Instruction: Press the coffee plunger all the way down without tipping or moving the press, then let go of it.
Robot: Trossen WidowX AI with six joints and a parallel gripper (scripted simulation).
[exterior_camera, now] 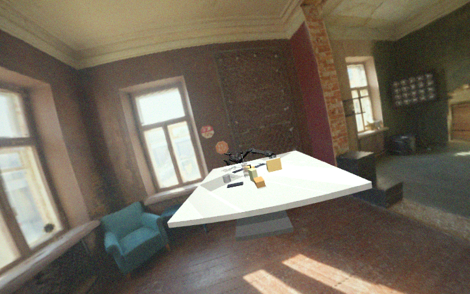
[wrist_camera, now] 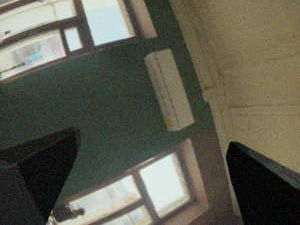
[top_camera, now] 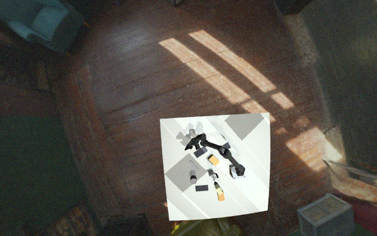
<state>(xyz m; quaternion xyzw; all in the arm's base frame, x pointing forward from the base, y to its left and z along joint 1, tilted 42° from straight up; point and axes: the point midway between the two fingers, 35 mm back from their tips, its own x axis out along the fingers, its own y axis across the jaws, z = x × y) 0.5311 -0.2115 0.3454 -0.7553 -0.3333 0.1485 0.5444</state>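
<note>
Gripper [top_camera: 189,145] spread wide, holding nothing; coffee press [top_camera: 213,173] small and blurred, plunger indistinct.

Room: high pale ceiling [exterior_camera: 194,24] with moulded cornice, dull brown walls [exterior_camera: 100,114]. Tall windows [exterior_camera: 166,134] stand at 10 o'clock, another [exterior_camera: 359,97] at 2 o'clock beside an exposed brick pillar [exterior_camera: 327,82]. Floor [exterior_camera: 346,242]: dark wooden boards, with sunlight bars [top_camera: 222,72] across them. A teal armchair [exterior_camera: 133,233] sits at 8 o'clock under the windows. A white table top [exterior_camera: 312,187] rests on a grey pedestal [exterior_camera: 263,225].
</note>
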